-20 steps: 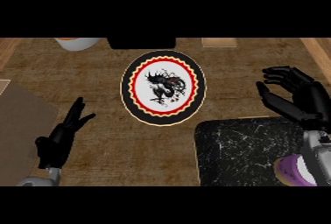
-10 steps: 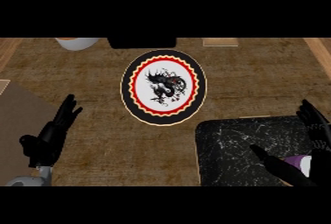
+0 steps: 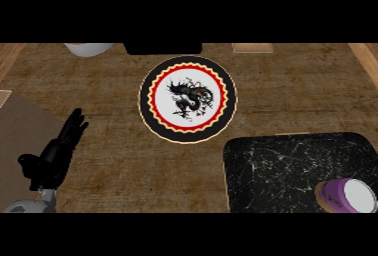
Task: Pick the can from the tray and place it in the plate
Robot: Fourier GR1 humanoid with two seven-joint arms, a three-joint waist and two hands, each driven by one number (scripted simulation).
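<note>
My left hand (image 3: 55, 157) shows at the lower left of the head view, resting over the brown counter (image 3: 103, 105), fingers straight and released, pointing up and slightly right, holding nothing. My right hand shows nowhere in this view, so I cannot tell its state.

The can (image 3: 347, 196) stands on the tray (image 3: 280, 170) at that tray's lower right corner, close to the view's right edge. It has a purple side and a pale round top; part of it is cut off by the bottom of the view. The tray is black with white marbled veins and fills the lower right of the counter.

The plate (image 3: 188, 100) lies near the counter's centre, up and left of the tray, just beside the tray's upper left corner. It has a black rim, a red scalloped ring, and a white centre with 1 dark dragon-like figure. Nothing rests on it.

A white vessel (image 3: 88, 48), a dark object (image 3: 162, 48) and a pale board (image 3: 252, 48) sit along the top edge.
</note>
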